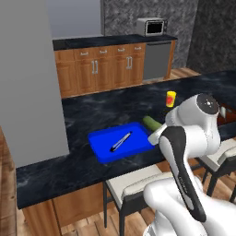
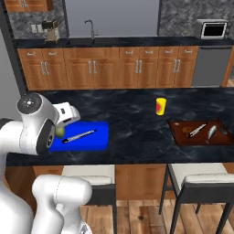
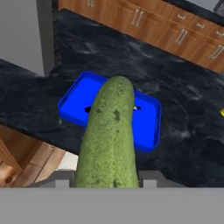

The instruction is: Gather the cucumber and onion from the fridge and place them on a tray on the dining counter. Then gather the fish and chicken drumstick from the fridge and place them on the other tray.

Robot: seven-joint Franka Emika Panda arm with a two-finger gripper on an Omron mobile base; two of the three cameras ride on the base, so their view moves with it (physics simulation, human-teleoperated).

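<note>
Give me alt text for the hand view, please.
A green cucumber held between the gripper fingers points out over a bright blue tray on the black marbled dining counter. A dark utensil lies in the tray; wooden cupboards stand beyond.

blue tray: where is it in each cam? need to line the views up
Left base view: blue tray centre, on the black counter, left of the arm.
Right base view: lower left, beside the arm's elbow.
Hand view: centre, behind the cucumber.
Shared landmark: the slim utensil lying in the tray.
</note>
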